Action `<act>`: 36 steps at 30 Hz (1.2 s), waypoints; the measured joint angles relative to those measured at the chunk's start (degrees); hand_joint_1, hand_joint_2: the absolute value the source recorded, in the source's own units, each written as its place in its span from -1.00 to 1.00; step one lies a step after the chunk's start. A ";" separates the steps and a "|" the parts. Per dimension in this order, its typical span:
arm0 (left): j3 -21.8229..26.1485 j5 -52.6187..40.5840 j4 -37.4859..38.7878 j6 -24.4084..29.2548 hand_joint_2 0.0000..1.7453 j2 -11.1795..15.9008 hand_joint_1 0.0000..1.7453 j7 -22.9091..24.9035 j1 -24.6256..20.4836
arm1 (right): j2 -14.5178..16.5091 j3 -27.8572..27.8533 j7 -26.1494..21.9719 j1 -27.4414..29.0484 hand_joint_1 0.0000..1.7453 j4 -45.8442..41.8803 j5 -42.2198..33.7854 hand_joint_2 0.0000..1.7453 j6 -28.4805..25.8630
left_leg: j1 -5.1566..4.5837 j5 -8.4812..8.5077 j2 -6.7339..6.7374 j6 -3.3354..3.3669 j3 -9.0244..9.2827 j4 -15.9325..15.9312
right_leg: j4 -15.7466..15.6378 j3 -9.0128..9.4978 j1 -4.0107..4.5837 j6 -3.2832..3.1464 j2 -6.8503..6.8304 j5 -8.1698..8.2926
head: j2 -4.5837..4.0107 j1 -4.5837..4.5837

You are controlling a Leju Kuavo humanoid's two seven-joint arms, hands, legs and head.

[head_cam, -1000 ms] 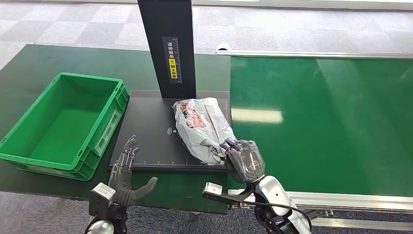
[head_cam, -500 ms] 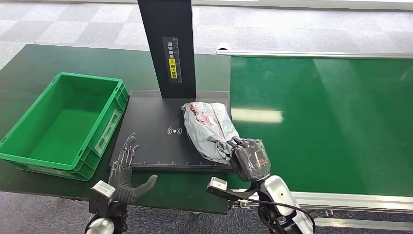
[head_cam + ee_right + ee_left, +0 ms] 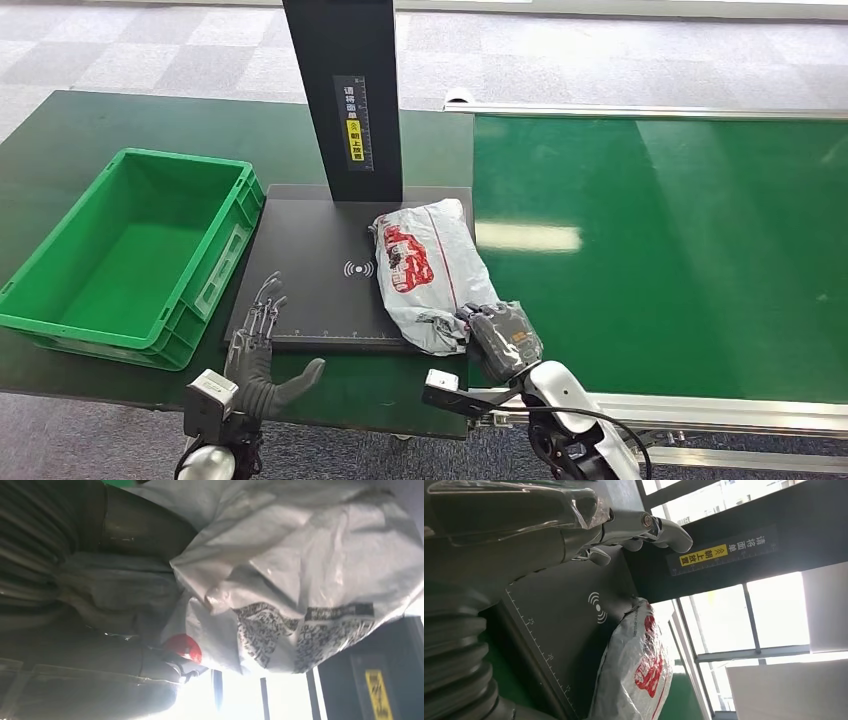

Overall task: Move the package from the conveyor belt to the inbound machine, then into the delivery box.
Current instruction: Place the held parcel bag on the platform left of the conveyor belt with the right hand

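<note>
Fingers of the left hand [image 3: 262, 350] are spread apart and hold nothing. This hand reaches up over the near edge of the dark green table [image 3: 60, 130], with its fingertips at the near left corner of the black scanner plate [image 3: 310, 250]. The thumb sticks out to the side.

The right hand [image 3: 503, 338] comes up at the near right corner of the plate. Its fingers are curled onto the near end of the package [image 3: 428, 270], a crinkly white bag with red print. In the right wrist view the bag [image 3: 300, 580] presses right against the hand and hides the fingers.

The package lies on the right side of the plate, beside the little wave mark [image 3: 357, 268]. Its far end is near the black post [image 3: 345, 95] with the yellow label.

The green delivery box [image 3: 60, 310] sits on the table, touching the left edge of the plate. The shiny green conveyor belt [image 3: 680, 240] runs along the plate's right edge.
</note>
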 joint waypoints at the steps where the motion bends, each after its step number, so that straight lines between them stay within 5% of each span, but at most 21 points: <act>1: 0.00 -0.01 0.02 -0.03 1.00 0.00 -1.00 0.00 0.00 | 0.03 0.27 -0.42 -0.32 0.96 0.88 -0.12 1.00 -0.01 | 0.00 0.00 0.00 0.00 0.00 0.00 | 0.00 0.00 0.00 0.00 0.00 0.00 | 0.00 -0.01; 13: 0.02 0.00 0.04 -0.17 1.00 0.22 -1.00 0.01 0.63 | 0.31 1.40 -3.41 -1.14 0.76 3.10 -1.56 1.00 -0.72 | 0.00 0.00 0.00 0.00 0.00 0.00 | 0.00 -0.01 0.00 0.00 0.00 0.00 | 0.00 0.01; 17: 0.01 -0.01 0.13 -0.21 1.00 0.30 -1.00 0.00 0.63 | 0.35 1.84 -5.21 -0.99 -0.09 3.06 -2.56 1.00 -1.42 | 0.00 0.00 0.00 0.00 0.00 0.00 | 0.00 -0.01 0.00 0.00 0.00 0.00 | 0.00 0.00; 29: 0.02 0.00 0.13 -0.21 1.00 0.33 -1.00 0.00 0.85 | 0.59 1.99 -7.40 -0.55 -0.12 0.50 -3.84 1.00 -5.85 | 0.00 0.00 0.00 0.00 -0.01 0.00 | 0.00 -0.02 0.00 0.00 0.00 0.00 | 0.00 0.00; 33: 0.02 -0.01 0.13 -0.21 1.00 0.33 -1.00 0.00 0.91 | 0.58 1.99 -7.41 -0.38 -1.00 0.20 -3.86 1.00 -6.00 | 0.00 0.00 0.00 0.00 -0.01 0.00 | 0.00 -0.02 0.00 0.00 0.00 -0.01 | 0.00 0.00; 36: 0.02 0.00 0.13 -0.21 1.00 0.33 -1.00 0.00 0.93 | 0.58 1.96 -7.55 -0.14 -1.00 -0.32 -4.20 -0.50 -7.04 | 0.00 0.00 0.00 0.00 -0.01 0.00 | 0.00 -0.03 0.00 0.00 0.00 -0.01 | 0.00 0.00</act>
